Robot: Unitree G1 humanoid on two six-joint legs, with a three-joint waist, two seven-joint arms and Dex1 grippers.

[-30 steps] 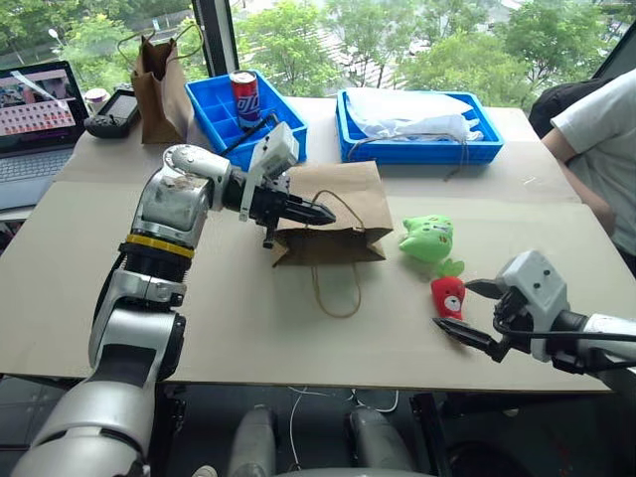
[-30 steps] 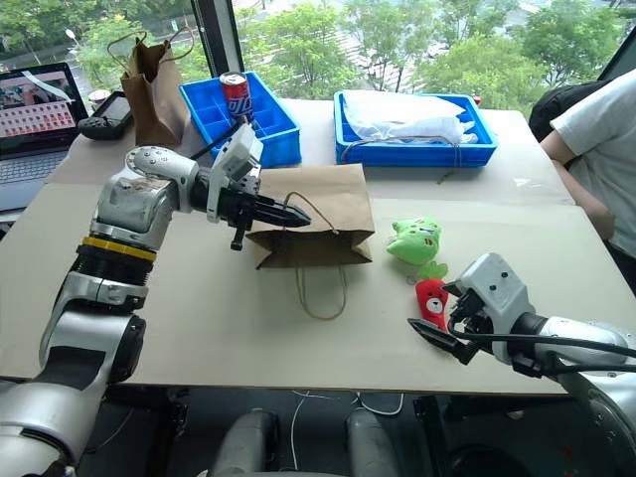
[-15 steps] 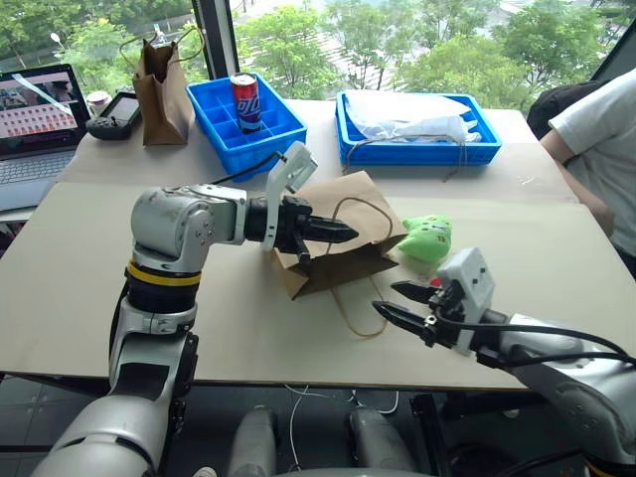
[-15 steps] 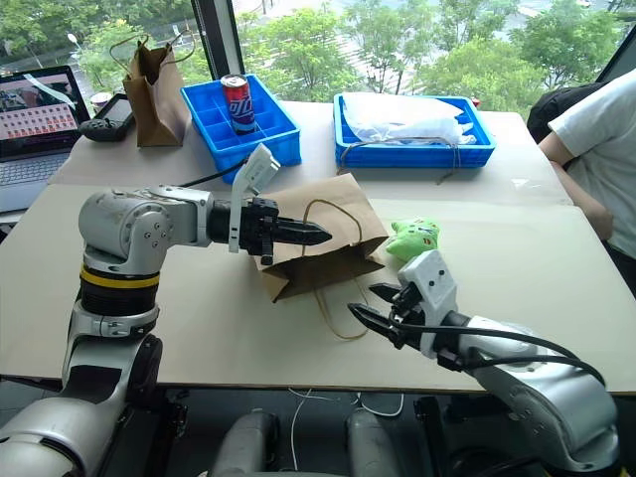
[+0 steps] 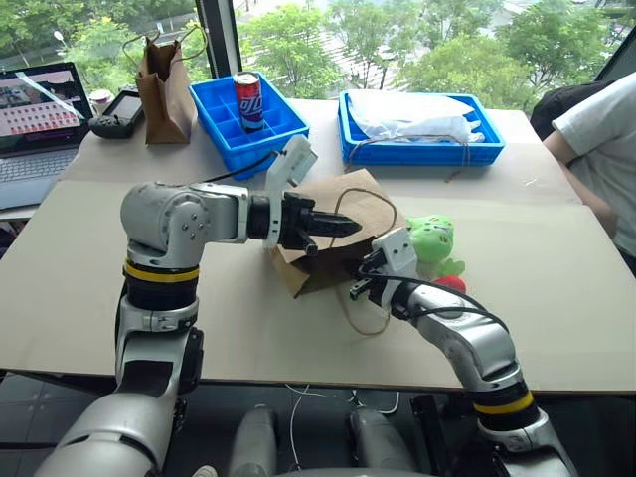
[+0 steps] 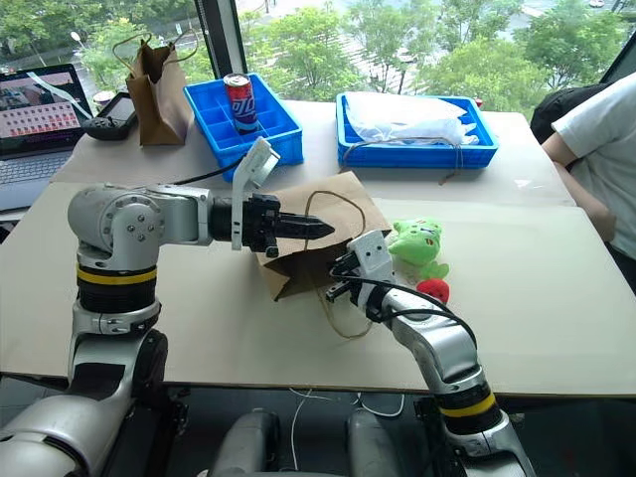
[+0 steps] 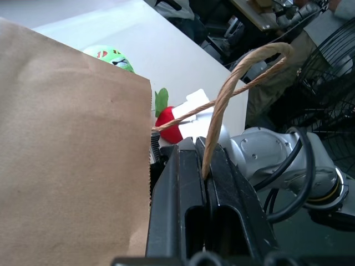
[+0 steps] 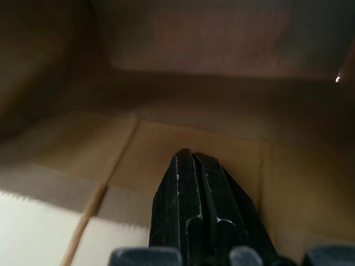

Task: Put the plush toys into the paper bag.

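Matt kraft paper bag (image 5: 343, 214) with twisted-paper handles, fuzzy plush toys (image 5: 434, 238), and glossy blue plastic trays (image 5: 417, 149).

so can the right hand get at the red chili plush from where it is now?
Probably not yet: the right hand is shut, poked into the light-brown paper bag mouth. The red chili plush lies behind its forearm; it must withdraw and open.

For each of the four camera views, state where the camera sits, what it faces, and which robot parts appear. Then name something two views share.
Left eye, right eye: on the head, looking down over the table; both arms show.
Left wrist: along the left gripper, shut on the paper bag's handle.
Right wrist: along the shut right gripper, at the bag's mouth.
Shared: the red chili toy and green plush toy show in left wrist and head views.
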